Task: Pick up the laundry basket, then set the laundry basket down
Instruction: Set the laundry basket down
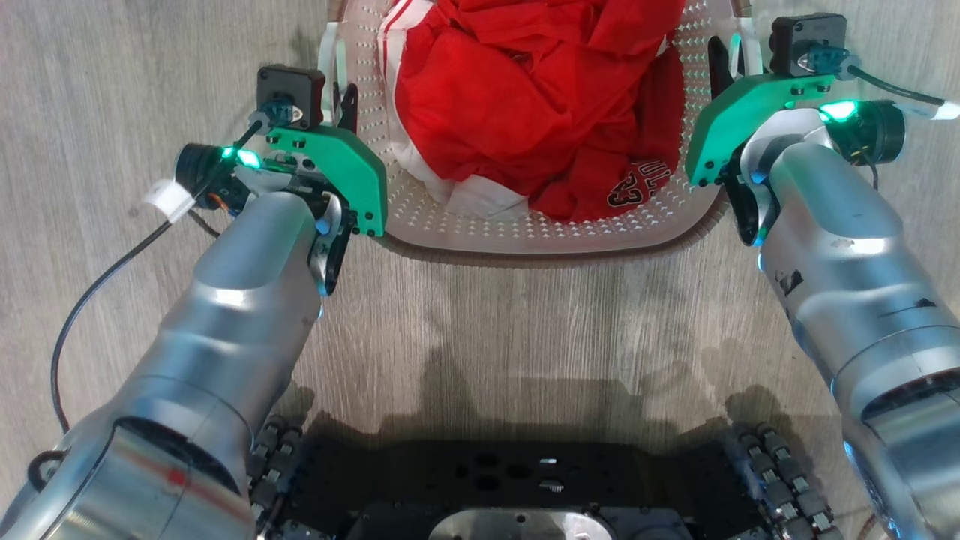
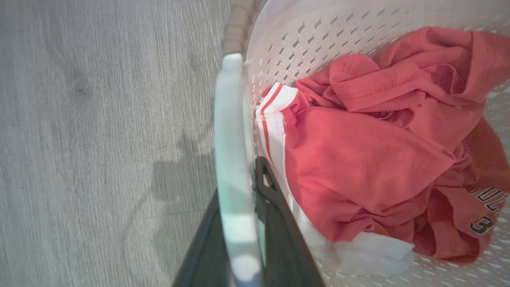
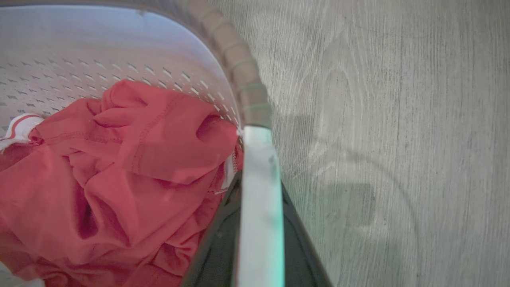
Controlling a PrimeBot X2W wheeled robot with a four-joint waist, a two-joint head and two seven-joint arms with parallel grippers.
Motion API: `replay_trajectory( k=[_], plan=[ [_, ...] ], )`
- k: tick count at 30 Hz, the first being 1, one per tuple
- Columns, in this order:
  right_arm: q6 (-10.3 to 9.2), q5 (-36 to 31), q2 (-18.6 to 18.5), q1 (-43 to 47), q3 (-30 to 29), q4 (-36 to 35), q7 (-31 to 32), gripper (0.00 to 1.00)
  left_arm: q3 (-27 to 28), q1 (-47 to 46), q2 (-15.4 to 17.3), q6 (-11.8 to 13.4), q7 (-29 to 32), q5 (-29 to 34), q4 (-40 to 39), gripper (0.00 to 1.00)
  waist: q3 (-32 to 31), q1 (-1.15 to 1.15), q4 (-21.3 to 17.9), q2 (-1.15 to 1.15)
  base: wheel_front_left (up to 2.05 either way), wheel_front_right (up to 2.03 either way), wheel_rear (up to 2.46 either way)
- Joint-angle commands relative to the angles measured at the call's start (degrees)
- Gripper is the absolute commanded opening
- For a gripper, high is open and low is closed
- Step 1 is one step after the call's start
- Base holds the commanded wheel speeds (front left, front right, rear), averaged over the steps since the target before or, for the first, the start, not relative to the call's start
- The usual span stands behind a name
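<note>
The laundry basket point(image 1: 540, 225) sat squarely between the two grippers, over the grey wood-grain floor point(image 1: 525, 322) just ahead of the robot's dark wheeled base point(image 1: 525, 480). Whether it rested on the floor or hung slightly above it could not be told.

The left gripper point(image 1: 339, 94) stood at the basket's left side, and in the left wrist view the left gripper point(image 2: 239, 187) had its two dark fingers point(image 2: 275, 223) pressed against either face of the white left handle point(image 2: 231, 139) — clamped on it. The right gripper point(image 1: 731, 64) matched it on the opposite side; in the right wrist view the right gripper point(image 3: 259, 183) likewise pinched the white right handle point(image 3: 257, 159) between its fingers point(image 3: 219, 243), just below where the brown rim point(image 3: 243, 75) curved away.

A crumpled red garment point(image 1: 525, 97) with white trim and dark lettering filled most of the basket — it lay bunched against the perforated wall beside each inner finger, close to the left one point(image 2: 358, 159) and touching the handle area on the right point(image 3: 139, 159).

A black cable point(image 1: 97, 292) trailed from the left wrist over the floor. The floor around the basket's near rim carried the shadows of the arms.
</note>
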Motion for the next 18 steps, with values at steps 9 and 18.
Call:
replay_trajectory(
  k=[9,18],
  plan=[
    [-0.09,-2.93,0.81,3.81,-0.61,-1.18,-0.43,0.28,2.18,0.38,2.1,-0.19,-0.71,1.2,0.53,0.0,0.22,0.0,0.11,0.0,0.0,0.0,0.0],
    [-0.09,-3.76,0.82,3.96,-1.32,-1.87,-0.43,1.0,2.34,1.12,2.08,0.0,-0.71,-0.55,0.68,0.94,-0.13,0.0,-0.07,0.0,0.0,0.0,0.0]
  ],
)
